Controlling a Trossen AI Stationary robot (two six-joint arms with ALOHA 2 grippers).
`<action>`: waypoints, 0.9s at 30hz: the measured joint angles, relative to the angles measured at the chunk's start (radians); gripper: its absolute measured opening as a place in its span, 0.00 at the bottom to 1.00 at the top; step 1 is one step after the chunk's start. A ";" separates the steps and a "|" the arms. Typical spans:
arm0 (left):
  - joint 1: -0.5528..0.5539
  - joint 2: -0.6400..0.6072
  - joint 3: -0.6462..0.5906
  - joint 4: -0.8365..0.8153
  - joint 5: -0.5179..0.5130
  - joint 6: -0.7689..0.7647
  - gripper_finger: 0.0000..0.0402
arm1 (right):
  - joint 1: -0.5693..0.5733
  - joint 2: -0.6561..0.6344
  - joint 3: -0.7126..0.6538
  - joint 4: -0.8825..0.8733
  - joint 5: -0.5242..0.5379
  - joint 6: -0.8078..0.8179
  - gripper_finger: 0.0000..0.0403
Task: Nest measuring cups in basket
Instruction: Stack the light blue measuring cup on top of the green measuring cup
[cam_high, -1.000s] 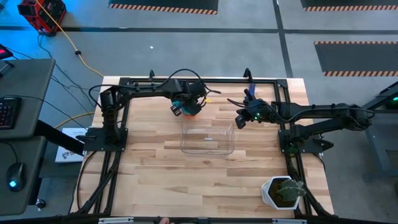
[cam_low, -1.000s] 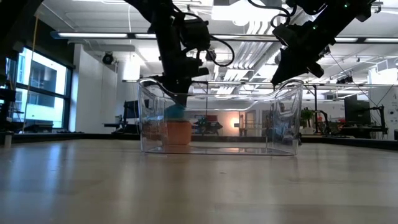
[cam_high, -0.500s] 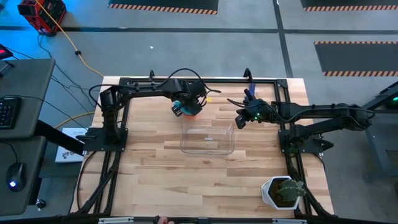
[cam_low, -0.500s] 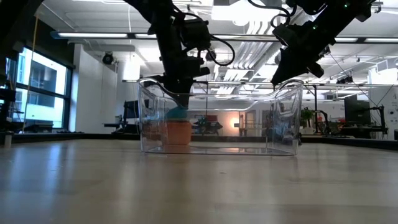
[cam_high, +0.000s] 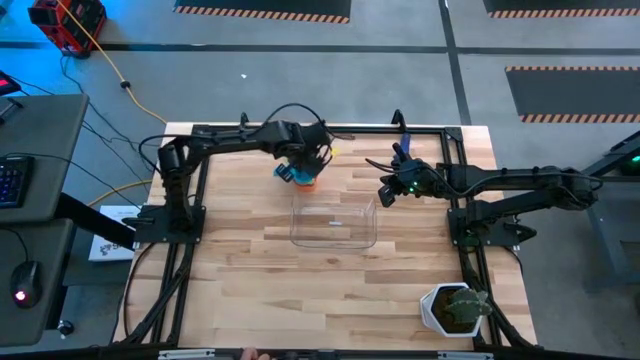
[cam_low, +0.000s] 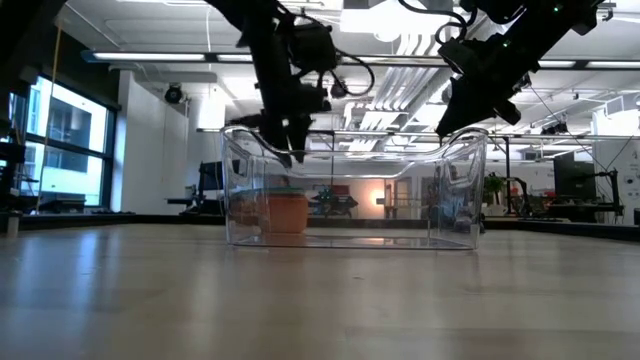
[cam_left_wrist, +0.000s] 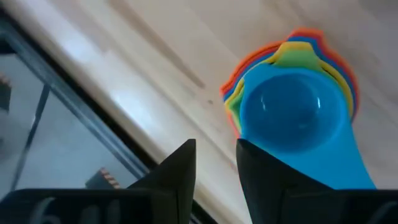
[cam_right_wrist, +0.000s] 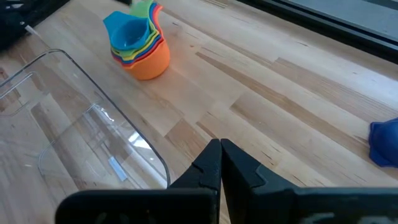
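The stack of nested plastic measuring cups (cam_right_wrist: 138, 46), orange outermost and a blue cup (cam_left_wrist: 292, 112) uppermost, stands on the wooden surface (cam_high: 250, 280) just behind the clear rectangular plastic basket (cam_high: 334, 226), outside it. One separate dark blue cup (cam_right_wrist: 384, 142) lies apart on the surface, toward the right arm's side.

Change since one second ago: the left gripper (cam_high: 300, 170) has lifted off the stack and drawn back slightly toward the rear of the surface. In the low view, the left gripper (cam_low: 290, 150) now hangs at the height of the basket rim, above the cups. Its fingers (cam_left_wrist: 180, 171) stand narrowly parted and hold nothing; the blue cup lies clear beyond them.

The right gripper (cam_high: 386, 192) waits raised beside the basket's right rear corner, its fingers pressed together and empty.

Assessment: the blue cup appears released and seated in the stack. The basket contains no cups. Remaining work is judged to be adding the dark blue cup and transferring the stack into the basket.
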 joint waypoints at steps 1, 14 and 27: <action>0.004 -0.008 0.012 -0.015 0.000 -0.029 0.26 | 0.000 0.000 0.000 0.000 0.000 0.000 0.00; 0.148 -0.242 -0.276 0.176 0.563 -0.857 0.00 | 0.000 0.000 0.000 0.005 0.036 0.000 0.00; 0.066 -0.474 -0.753 0.495 0.378 -1.410 0.00 | 0.000 0.000 0.000 0.007 0.048 0.000 0.00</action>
